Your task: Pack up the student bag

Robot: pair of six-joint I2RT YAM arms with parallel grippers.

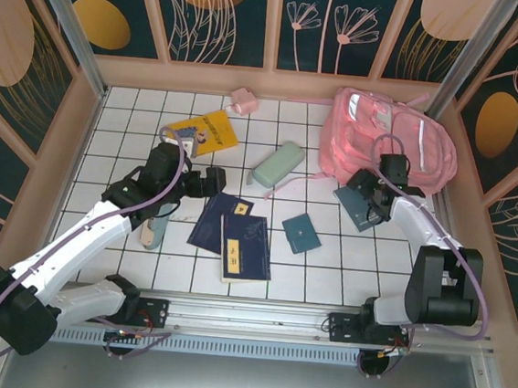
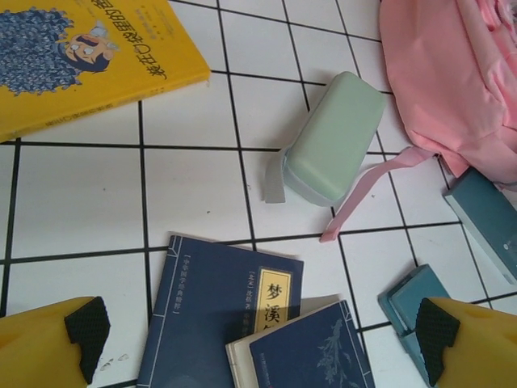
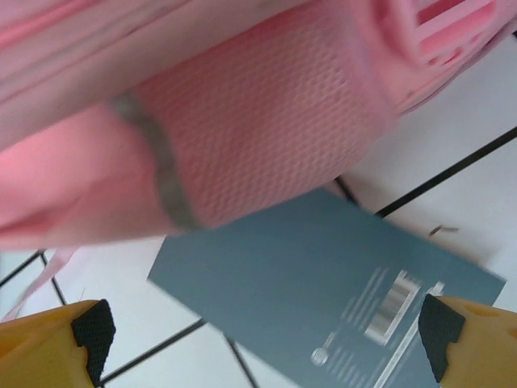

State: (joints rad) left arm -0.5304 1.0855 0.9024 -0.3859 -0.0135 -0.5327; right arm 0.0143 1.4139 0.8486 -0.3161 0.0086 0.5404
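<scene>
Top external view: bright, even, diffuse light from overhead. The white tiled table (image 1: 124, 117) is close to clipping, the dark-blue books (image 1: 232, 237) throw short soft shadows, and white glare patches sit on the glossy front of the student bag (image 1: 357, 130). The walls splay outward toward the frame edges. Left wrist view: evenly lit and sharp. The pencil case (image 2: 335, 137), ahead of the left fingers (image 2: 85, 327), carries a faint soft shadow along its near edge, and the fingers themselves are slightly soft. Right wrist view: the bag fabric ahead of the right fingers (image 3: 93, 331) is out of focus and smeared farthest out, its mesh weave clearer closer in. The teal book (image 3: 323, 291) between the fingers is soft and its barcode unreadable. The table ahead of one finger is blown white.
</scene>
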